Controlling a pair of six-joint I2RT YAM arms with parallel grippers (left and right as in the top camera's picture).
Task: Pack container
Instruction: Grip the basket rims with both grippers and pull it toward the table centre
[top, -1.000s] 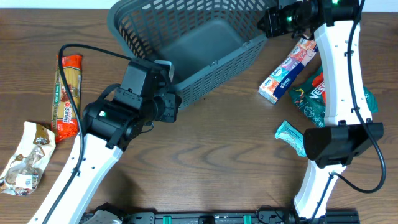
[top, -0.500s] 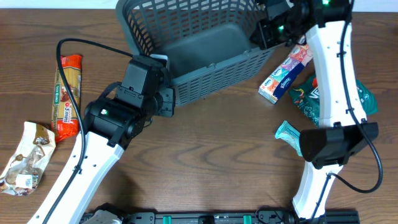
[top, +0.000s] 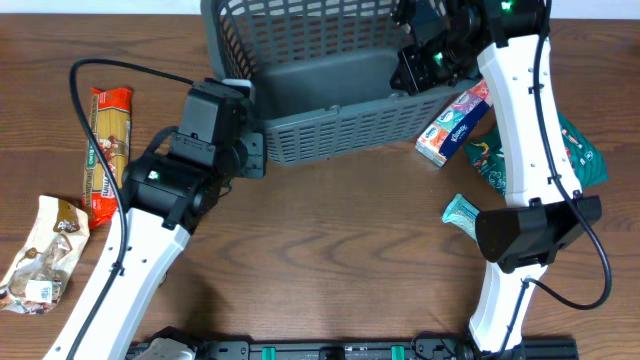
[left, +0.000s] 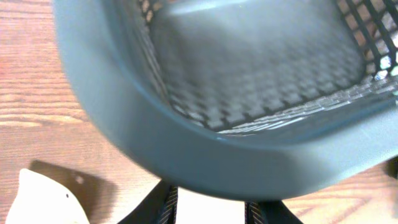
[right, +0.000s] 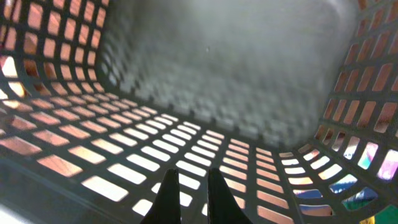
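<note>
The container (top: 320, 130), a dark grey slatted basket, sits tilted at the back middle of the table with its open side towards me. My left gripper (top: 252, 152) is shut on its near left corner; in the left wrist view the thick rim (left: 249, 162) lies just past the fingers (left: 211, 208). My right gripper (top: 412, 62) is at the basket's near wall, towards its right end. In the right wrist view its fingers (right: 193, 196) are almost together on the lattice, with the basket's inside (right: 217, 74) beyond. The basket looks empty.
A spaghetti packet (top: 105, 150) and a crumpled beige packet (top: 40, 255) lie at the left. A blue and white box (top: 455, 122), a green packet (top: 500, 155) and a teal packet (top: 465, 218) lie at the right, partly under the right arm.
The basket has turned so its near wall lies more level. My left gripper moved left with the corner. My right gripper moved left and nearer with the right part of the near wall.
</note>
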